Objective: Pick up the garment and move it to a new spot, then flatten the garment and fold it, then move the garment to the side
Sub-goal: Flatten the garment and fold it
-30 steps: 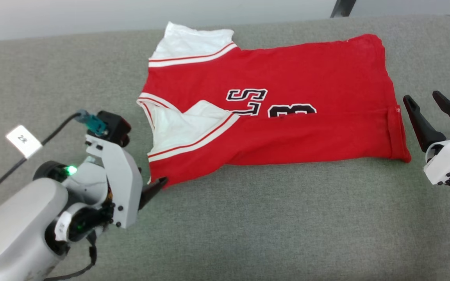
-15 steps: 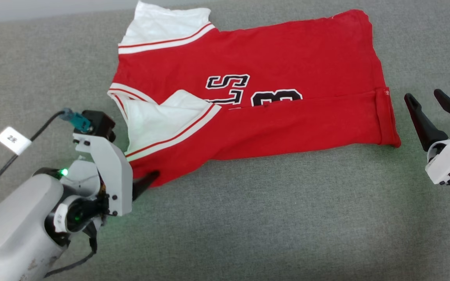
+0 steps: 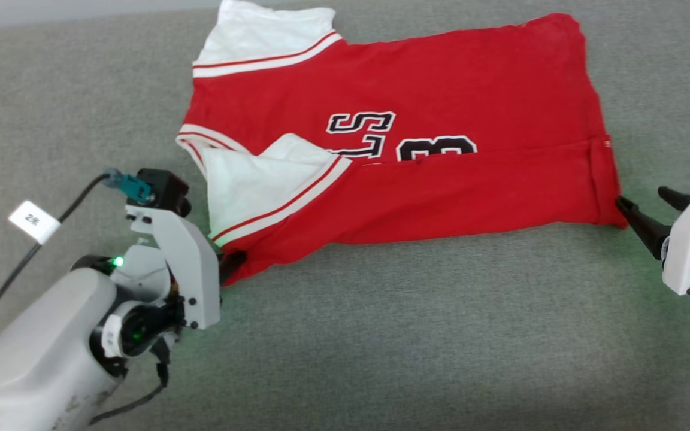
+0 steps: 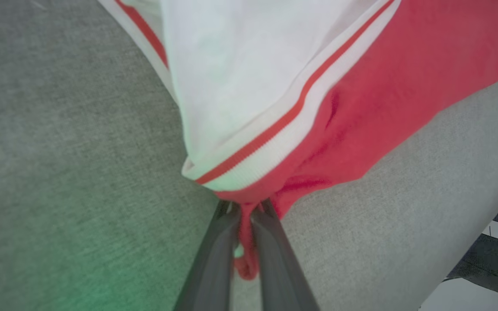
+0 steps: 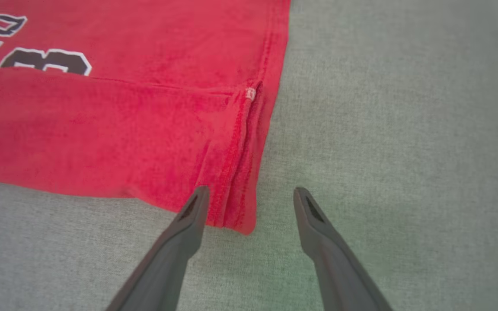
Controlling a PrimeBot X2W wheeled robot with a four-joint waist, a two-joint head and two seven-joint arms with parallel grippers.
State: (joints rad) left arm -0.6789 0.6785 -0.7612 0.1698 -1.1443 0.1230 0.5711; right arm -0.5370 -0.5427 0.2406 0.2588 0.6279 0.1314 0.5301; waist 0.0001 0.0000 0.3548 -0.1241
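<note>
Left gripper [image 4: 245, 207] has snapped shut since a second ago and now pinches the shirt's [image 3: 441, 78] near-left corner, with red cloth bunched between its fingers. Right gripper [image 5: 251, 192] has moved in to the near-right hem corner. Its jaws are spread with the corner between them, gripping nothing. Shirt lies folded lengthwise on the grey padded surface [image 3: 381, 335], white sleeves to the left. Wide bare surface on the near side and at left. The far sleeve lies close to the surface's far edge.

Likely a robotics lab, broad grey fabric-covered work surface [image 3: 381, 347], white numbered tag [image 3: 33, 221] on black cable [image 3: 83, 192], pale wall [image 3: 51, 7]
</note>
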